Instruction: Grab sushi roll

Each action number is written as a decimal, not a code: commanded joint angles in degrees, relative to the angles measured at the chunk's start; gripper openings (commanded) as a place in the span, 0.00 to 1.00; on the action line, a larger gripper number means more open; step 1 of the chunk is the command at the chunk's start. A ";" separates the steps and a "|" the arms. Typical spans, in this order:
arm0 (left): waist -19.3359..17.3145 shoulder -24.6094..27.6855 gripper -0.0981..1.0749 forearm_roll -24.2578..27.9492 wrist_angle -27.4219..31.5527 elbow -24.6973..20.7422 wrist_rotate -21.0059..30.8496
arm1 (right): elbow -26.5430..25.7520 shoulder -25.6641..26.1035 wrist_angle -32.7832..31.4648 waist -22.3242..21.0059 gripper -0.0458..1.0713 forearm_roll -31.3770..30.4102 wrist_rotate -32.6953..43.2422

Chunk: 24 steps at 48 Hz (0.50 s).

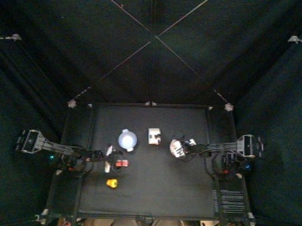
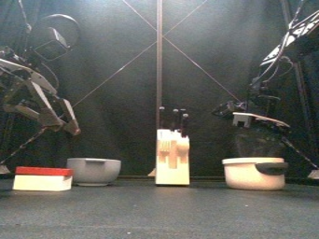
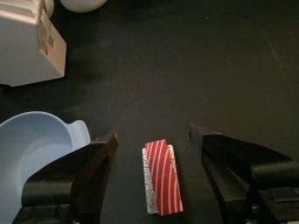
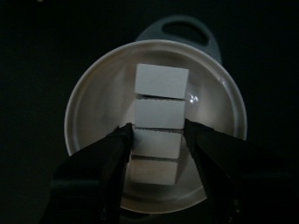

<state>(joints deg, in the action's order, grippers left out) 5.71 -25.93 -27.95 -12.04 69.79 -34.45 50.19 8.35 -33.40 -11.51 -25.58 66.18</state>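
Red-striped block (image 3: 163,176) ended just above left wrist picture's bottom edge. Pale blue dish (image 3: 35,162) was cut by side edge. Lowest white cube (image 4: 156,170) sat partly behind right jaws.

Bowl (white, dark-handled) lies right of centre.

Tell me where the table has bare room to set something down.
Free: the table's back strip behind the pale blue dish and white block; its front right corner. Crowded: the middle row up to the white bowl; front left, with red piece and yellow piece.
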 commanded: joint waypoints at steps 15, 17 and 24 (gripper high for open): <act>0.00 -0.09 0.92 0.18 -0.44 -0.53 -0.09 | -1.23 0.09 0.18 -0.97 0.78 -0.62 -0.09; 0.00 -0.09 0.92 0.18 -0.44 -0.53 -0.09 | -1.23 0.09 0.18 -0.97 0.78 -0.62 -0.09; 0.00 -0.09 0.92 0.18 -0.44 -0.53 -0.09 | -1.41 0.09 0.18 -0.97 0.74 -0.70 -0.09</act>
<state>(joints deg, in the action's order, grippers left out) 5.71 -25.93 -27.95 -12.04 69.87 -34.45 49.92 7.73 -33.40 -12.13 -26.10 66.27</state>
